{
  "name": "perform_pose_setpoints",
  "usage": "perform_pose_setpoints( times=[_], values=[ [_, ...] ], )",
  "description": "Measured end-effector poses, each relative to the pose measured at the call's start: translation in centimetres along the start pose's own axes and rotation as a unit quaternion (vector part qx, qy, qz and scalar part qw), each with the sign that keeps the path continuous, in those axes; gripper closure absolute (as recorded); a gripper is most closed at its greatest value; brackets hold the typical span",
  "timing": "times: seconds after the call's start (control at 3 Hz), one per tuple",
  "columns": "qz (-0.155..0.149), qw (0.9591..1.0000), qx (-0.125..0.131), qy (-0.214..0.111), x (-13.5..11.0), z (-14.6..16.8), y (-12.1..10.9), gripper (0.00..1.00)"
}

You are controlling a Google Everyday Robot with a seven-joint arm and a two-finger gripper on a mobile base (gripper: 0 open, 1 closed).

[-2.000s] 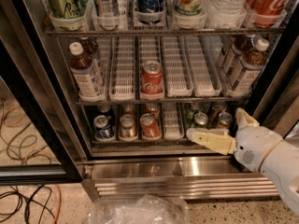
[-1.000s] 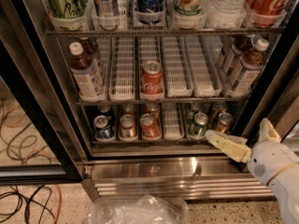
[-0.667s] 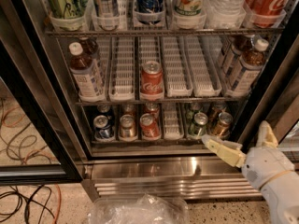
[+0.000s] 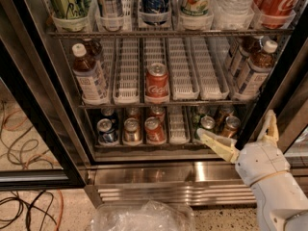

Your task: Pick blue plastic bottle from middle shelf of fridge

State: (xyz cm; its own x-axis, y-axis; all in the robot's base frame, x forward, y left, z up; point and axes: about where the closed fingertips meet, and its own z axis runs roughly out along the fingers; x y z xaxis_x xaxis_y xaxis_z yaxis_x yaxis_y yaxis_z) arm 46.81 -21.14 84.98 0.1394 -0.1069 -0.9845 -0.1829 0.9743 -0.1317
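Observation:
A small bottle of dark brown drink with a white cap and pale label [image 4: 90, 77] stands at the left end of the middle shelf [image 4: 183, 76], a wire rack with white lane trays. Two like bottles [image 4: 256, 67] stand at its right end. A red Coca-Cola can [image 4: 157, 82] stands in a middle lane. My white gripper [image 4: 236, 124] is open and empty at the lower right, level with the bottom rack of cans. One finger [image 4: 216, 146] points left and the other [image 4: 271, 126] points up. It is well below and right of the left bottle.
The fridge has a ribbed steel base [image 4: 168, 186] and dark door frames at left [image 4: 29, 95] and right [image 4: 284, 76]. Small cans [image 4: 131, 129] fill the bottom rack. Tall cans and bottles [image 4: 154, 4] line the top shelf. A clear plastic bag [image 4: 142, 218] and cables [image 4: 19, 129] lie on the floor.
My gripper dropped down and to the right from in front of the bottom rack, then came back a little to the left. It stayed open. Nothing in the fridge moved.

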Motion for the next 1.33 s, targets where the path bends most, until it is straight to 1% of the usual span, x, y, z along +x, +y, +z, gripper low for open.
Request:
perform_pose_setpoints(
  times=[0.33,0.67,1.0,1.33],
  values=[
    [0.0,1.0,0.0,0.0,0.0,0.0,0.0,0.0],
    [0.009,0.9998,0.015,-0.008,0.3,1.0,0.0,0.0],
    [0.007,0.9986,0.041,-0.033,0.5,3.6,-0.1,0.0],
    [0.007,0.9986,0.041,-0.033,0.5,3.6,0.0,0.0]
  ],
)
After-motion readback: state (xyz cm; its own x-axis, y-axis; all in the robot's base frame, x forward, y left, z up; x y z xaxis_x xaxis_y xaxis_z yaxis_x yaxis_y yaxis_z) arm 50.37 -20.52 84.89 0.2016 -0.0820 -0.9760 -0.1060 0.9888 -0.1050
